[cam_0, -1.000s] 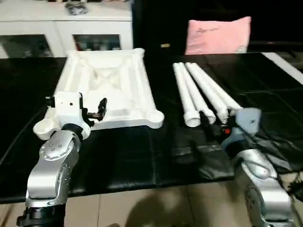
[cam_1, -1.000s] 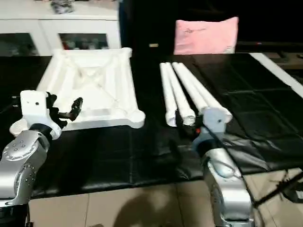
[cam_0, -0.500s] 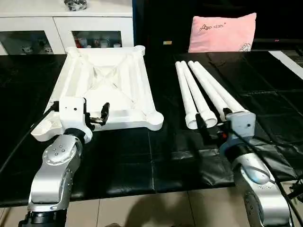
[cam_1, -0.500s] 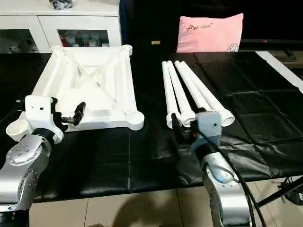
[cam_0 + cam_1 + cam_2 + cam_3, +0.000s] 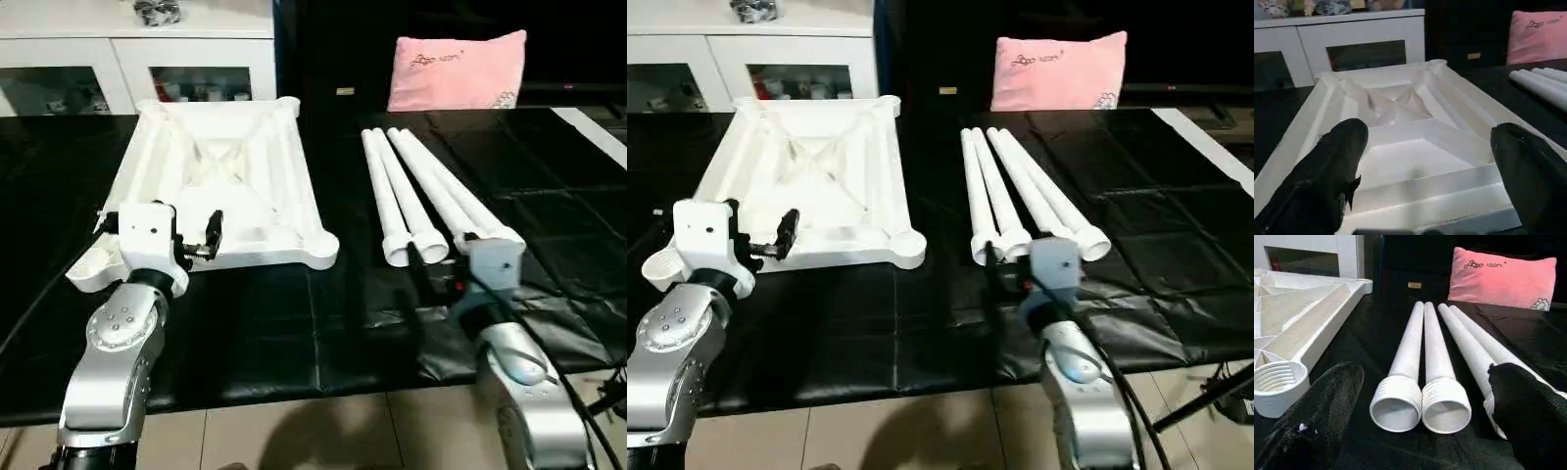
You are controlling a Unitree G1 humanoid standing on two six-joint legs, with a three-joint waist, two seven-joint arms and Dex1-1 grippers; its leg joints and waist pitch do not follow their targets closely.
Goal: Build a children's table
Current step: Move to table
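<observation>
1. My left end effector [image 5: 1425,161] has its fingers [image 5: 1327,171] spread wide, holding nothing, and hovers at the near edge of the tabletop [image 5: 230,166].
2. The tabletop lies ribbed side up on the left of the black bench [image 5: 294,323], its round corner sockets facing up.
3. My right end effector [image 5: 1425,416] is also spread apart and empty, just short of the legs' threaded near ends.
4. The four legs [image 5: 421,191] lie side by side on the right, running away toward the pink pillow [image 5: 456,70].
5. A white cabinet [image 5: 127,54] stands beyond the tabletop.

Black surface [image 5: 255,323]: tabletop [image 5: 220,176], legs [image 5: 416,191], pillow [image 5: 458,70]
</observation>
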